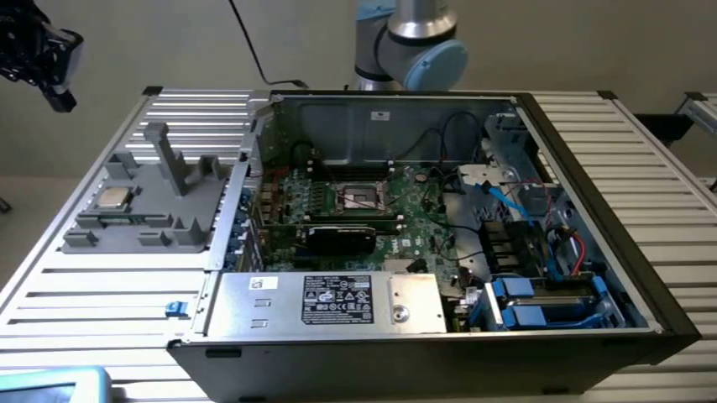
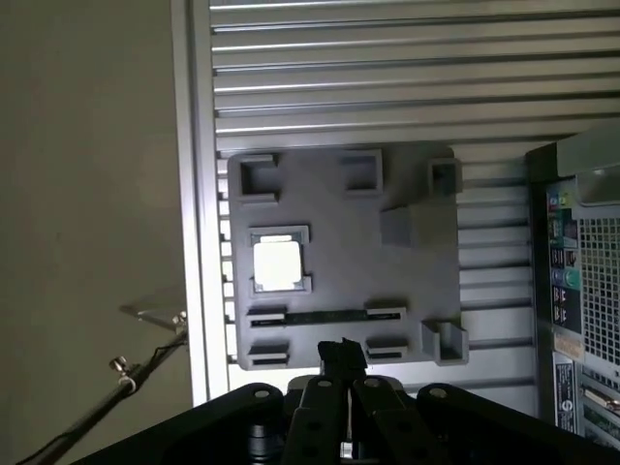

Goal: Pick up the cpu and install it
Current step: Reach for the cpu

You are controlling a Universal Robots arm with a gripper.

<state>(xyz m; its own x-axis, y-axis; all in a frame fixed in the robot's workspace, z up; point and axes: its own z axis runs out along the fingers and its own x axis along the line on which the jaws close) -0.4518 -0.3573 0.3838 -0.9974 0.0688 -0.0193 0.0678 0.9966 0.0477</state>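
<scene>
The cpu (image 1: 112,199) is a small silvery square lying flat in a recess of the grey holder block (image 1: 168,220), at the exterior view's left beside the open computer case. In the wrist view the cpu (image 2: 276,264) shines bright on the same holder block (image 2: 407,281). My gripper (image 1: 59,99) hangs high above the table's far left corner, well apart from the cpu. Its fingertips (image 2: 341,356) are shut together with nothing between them. The black socket frame (image 1: 361,197) sits in the middle of the green motherboard inside the case.
The open case (image 1: 627,252) has tall metal walls, cables, blue drive bays and a silver power supply box (image 1: 325,300) at the front. A grey post (image 1: 168,159) stands up from the holder block. The ribbed table (image 1: 101,294) runs around the case.
</scene>
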